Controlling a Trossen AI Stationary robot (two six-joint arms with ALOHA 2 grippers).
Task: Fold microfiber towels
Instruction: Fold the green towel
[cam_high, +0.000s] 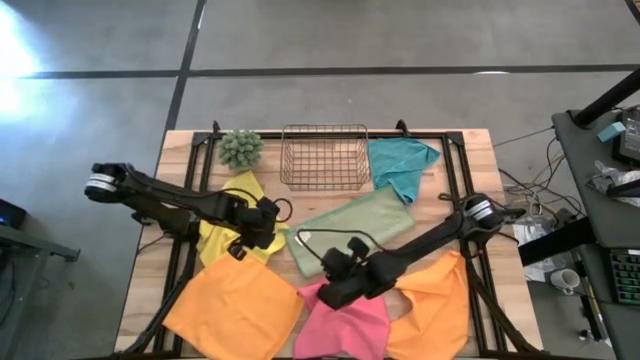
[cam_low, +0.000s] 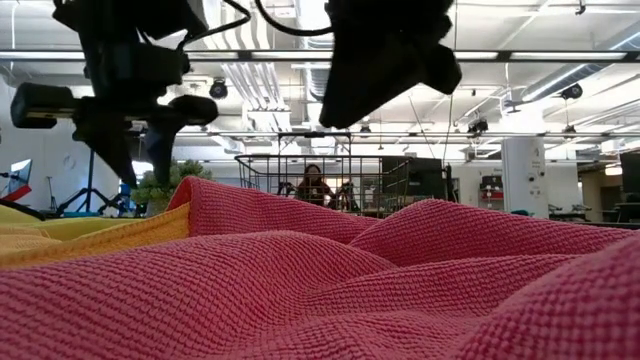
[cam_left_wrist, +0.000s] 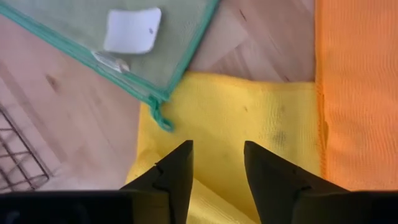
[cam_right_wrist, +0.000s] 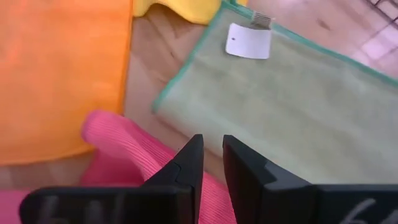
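Left gripper (cam_left_wrist: 216, 163) hovers parted and empty over the yellow towel (cam_left_wrist: 249, 124), likely to pinch it; right gripper (cam_right_wrist: 211, 155), nearly closed, empty, hangs above the pink towel (cam_right_wrist: 124, 140).

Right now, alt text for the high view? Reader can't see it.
Overhead, six microfiber towels lie unfolded on a wooden table: yellow towel, sage green towel, teal towel, pink towel and two orange towels. The left gripper hangs over the yellow one, the right gripper over the pink. A wire basket and green plant ball sit at the far edge.

pink towel (cam_high: 345, 320), orange towels (cam_high: 235, 310), yellow towel (cam_left_wrist: 249, 118), sage towel (cam_high: 355, 225) (teal-edged)
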